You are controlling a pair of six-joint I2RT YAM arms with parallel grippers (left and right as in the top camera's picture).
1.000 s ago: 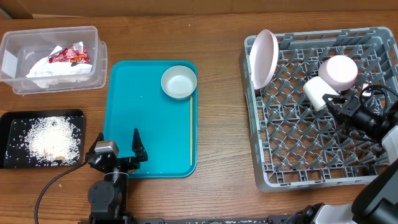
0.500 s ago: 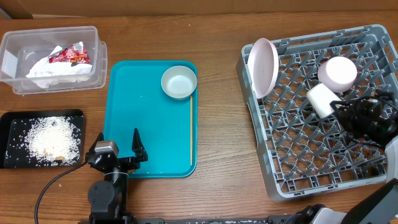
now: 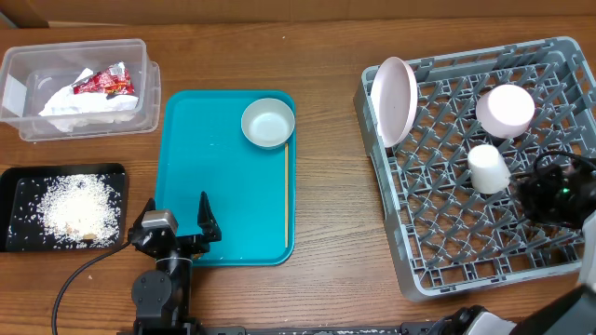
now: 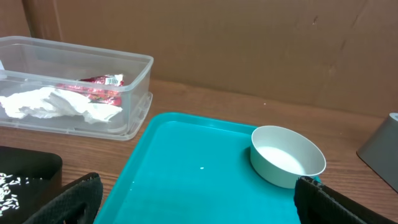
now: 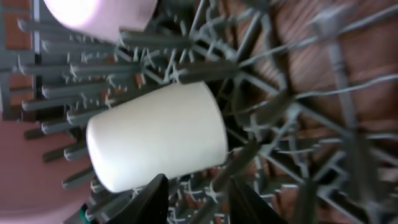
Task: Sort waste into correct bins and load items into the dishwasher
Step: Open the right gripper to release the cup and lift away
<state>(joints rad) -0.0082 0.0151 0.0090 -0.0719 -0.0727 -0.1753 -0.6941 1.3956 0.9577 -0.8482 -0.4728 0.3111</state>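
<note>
The white cup rests tilted among the pegs of the grey rack at the right of the frame, just under the pink cup. The right hand sits close beside it, fingers parted and gripping nothing. The left hand stands wide open at the teal tray's lower edge.

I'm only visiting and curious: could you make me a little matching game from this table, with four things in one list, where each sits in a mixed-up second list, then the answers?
Things:
1. red wrapper
2. rice
3. bowl
4. white cup

Places:
A. in the grey dish rack
B. on the teal tray
C. in the clear tub
D. in the black tray

Pairs: 1-C, 2-D, 3-B, 4-A.
</note>
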